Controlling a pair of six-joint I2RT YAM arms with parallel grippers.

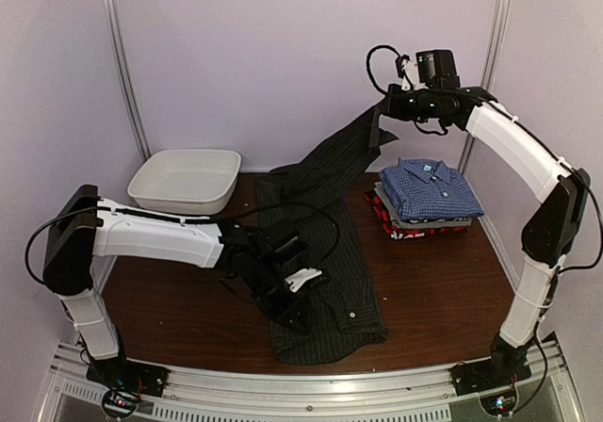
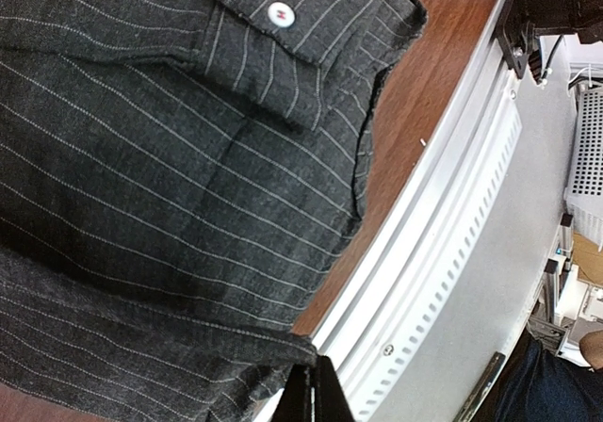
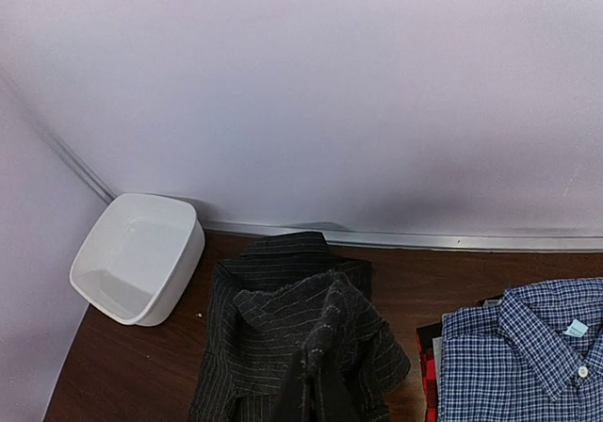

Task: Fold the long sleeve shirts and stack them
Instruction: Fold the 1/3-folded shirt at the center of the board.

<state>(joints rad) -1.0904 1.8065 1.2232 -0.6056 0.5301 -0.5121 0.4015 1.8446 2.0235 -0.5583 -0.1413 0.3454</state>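
Lilac walls (image 1: 283, 55) back a dark wooden counter (image 1: 443, 281) where the black pinstriped shirt (image 1: 325, 252) lies from far edge to near edge. Right end effector (image 1: 384, 111), raised high, is clenched on what looks like its sleeve (image 1: 339, 154); left end effector (image 2: 316, 398) pinches the hem (image 2: 188, 347) at the near edge. Folding seems mid-step: next the sleeve needs laying across the body, hem kept pinned

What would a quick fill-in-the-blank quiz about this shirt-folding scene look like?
1. The topmost folded shirt is ____ checked.
2. The right fingers hold up part of the ____ pinstriped shirt.
3. Seen from above, the white tub stands to the ____ of the pinstriped shirt.
Missing words: blue; black; left.
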